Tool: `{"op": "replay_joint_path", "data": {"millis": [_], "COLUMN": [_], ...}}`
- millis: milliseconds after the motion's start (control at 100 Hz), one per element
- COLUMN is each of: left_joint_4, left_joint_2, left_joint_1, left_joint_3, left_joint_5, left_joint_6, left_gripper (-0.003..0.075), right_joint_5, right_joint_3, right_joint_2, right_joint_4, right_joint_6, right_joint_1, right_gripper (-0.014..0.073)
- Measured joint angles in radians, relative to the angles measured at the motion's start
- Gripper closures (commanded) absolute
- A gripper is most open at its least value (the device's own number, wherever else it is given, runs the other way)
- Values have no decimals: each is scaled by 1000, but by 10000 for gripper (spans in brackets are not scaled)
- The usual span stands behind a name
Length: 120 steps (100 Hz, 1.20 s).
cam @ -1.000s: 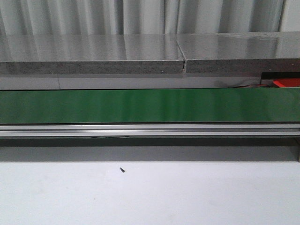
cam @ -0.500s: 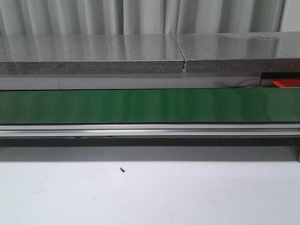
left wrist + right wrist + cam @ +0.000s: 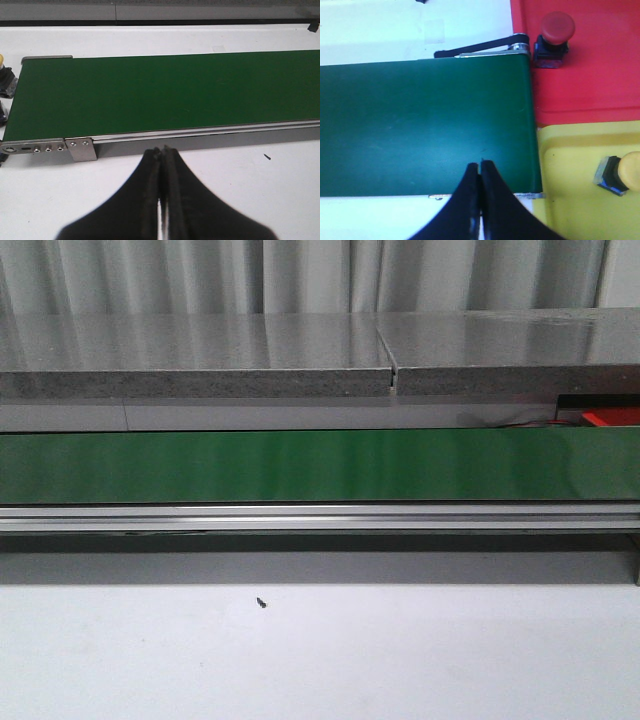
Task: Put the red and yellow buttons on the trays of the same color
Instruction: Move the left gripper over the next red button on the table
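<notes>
In the right wrist view a red button [image 3: 557, 27] on a dark base stands on the red tray [image 3: 600, 75]. A yellow button [image 3: 626, 172] stands upright on the yellow tray [image 3: 575, 210]. My right gripper [image 3: 480, 164] is shut and empty above the near edge of the green conveyor belt [image 3: 425, 125], beside the yellow tray. My left gripper [image 3: 161, 150] is shut and empty over the white table, just in front of the belt [image 3: 165, 92]. A yellow-topped button [image 3: 4, 75] peeks in beyond the belt's end. A corner of the red tray [image 3: 612, 417] shows in the front view.
The green belt [image 3: 320, 467] with its aluminium rail [image 3: 320, 517] spans the front view, a grey shelf [image 3: 200, 355] behind it. A small dark speck [image 3: 261, 603] lies on the white table. A metal bracket [image 3: 80, 148] sits at the belt's corner.
</notes>
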Motion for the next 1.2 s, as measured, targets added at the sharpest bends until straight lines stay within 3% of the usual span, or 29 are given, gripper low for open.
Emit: {"op": "replay_joint_path", "data": {"millis": [310, 690, 990, 1200], "left_joint_4": [0, 0, 43, 78], "left_joint_2": [0, 0, 13, 164], "left_joint_1": [0, 0, 0, 79], "left_joint_3": [0, 0, 0, -84], "left_joint_5": [0, 0, -41, -41], "left_joint_6": [0, 0, -33, -84], "left_gripper": [739, 739, 739, 739], "right_joint_5": [3, 31, 43, 58], "right_joint_3": [157, 304, 304, 304], "right_joint_2": [-213, -512, -543, -543], "right_joint_4": [-4, -6, -7, -7], "right_joint_6": [-21, -21, -21, -21], "right_joint_1": [107, 117, 117, 117], "right_gripper": [664, 664, 664, 664]}}
